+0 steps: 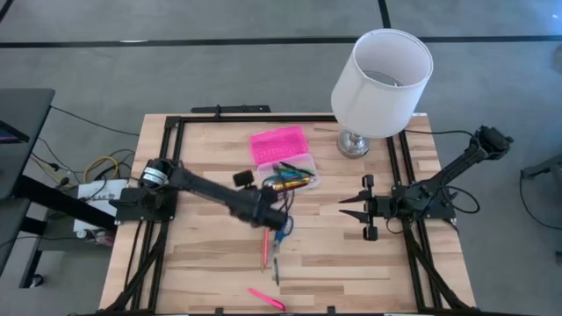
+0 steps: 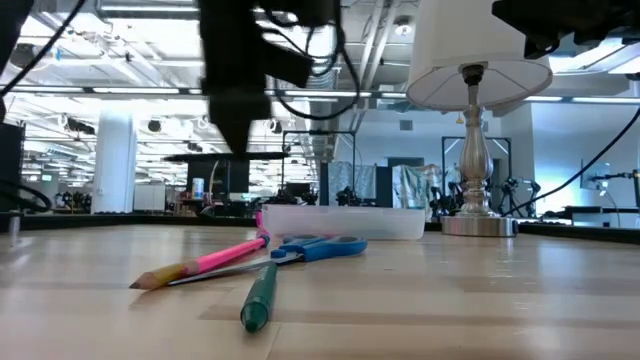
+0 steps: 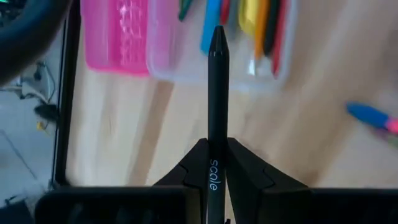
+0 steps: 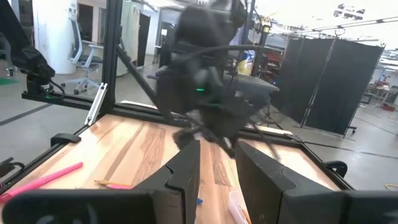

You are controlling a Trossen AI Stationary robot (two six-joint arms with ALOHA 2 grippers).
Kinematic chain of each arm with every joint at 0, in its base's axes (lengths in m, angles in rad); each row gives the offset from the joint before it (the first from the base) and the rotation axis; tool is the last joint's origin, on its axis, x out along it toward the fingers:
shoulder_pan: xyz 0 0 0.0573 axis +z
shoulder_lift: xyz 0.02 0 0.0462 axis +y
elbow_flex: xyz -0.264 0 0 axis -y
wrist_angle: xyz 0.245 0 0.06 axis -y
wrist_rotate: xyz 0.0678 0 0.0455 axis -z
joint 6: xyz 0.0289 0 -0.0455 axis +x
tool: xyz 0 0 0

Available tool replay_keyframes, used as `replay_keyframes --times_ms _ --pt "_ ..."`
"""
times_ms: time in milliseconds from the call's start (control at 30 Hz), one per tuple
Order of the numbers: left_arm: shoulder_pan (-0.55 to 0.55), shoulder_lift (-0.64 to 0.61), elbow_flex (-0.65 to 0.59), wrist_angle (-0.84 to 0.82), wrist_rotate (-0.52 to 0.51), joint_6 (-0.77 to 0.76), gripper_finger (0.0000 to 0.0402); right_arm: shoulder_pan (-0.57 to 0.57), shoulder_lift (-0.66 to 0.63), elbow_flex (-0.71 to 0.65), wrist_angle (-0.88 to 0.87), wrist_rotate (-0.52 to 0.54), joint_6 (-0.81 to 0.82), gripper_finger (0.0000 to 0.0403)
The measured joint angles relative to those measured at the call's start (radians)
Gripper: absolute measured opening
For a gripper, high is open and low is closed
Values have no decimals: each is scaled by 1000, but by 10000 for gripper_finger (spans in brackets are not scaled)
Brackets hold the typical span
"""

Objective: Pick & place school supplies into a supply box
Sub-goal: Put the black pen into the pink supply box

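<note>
Black pen [image 3: 217, 93] pinched tight in left end effector [image 1: 279, 217], just short of clear supply box [image 1: 299, 168] at one o'clock; carry over tray, lower, release. Right end effector [image 1: 351, 206] parked apart, slightly open, empty.

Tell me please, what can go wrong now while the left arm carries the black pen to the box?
1. The left claw grips the black pen near its middle, so the pen may swing or slip out.
2. The supply box already holds several pens; the new one could rest across them or roll over the low wall.
3. The pink pencil, scissors and green pencil lie loose under the arm and could be knocked.
</note>
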Motion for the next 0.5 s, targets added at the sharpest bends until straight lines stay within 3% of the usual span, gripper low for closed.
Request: replay_keyframes --times_ms 267,500 --pt "177 0 0 296 8 270 28 0 0 0 -17 0 0 98" --pt "282 2 1 508 105 417 33 0 0 0 -22 0 1 98"
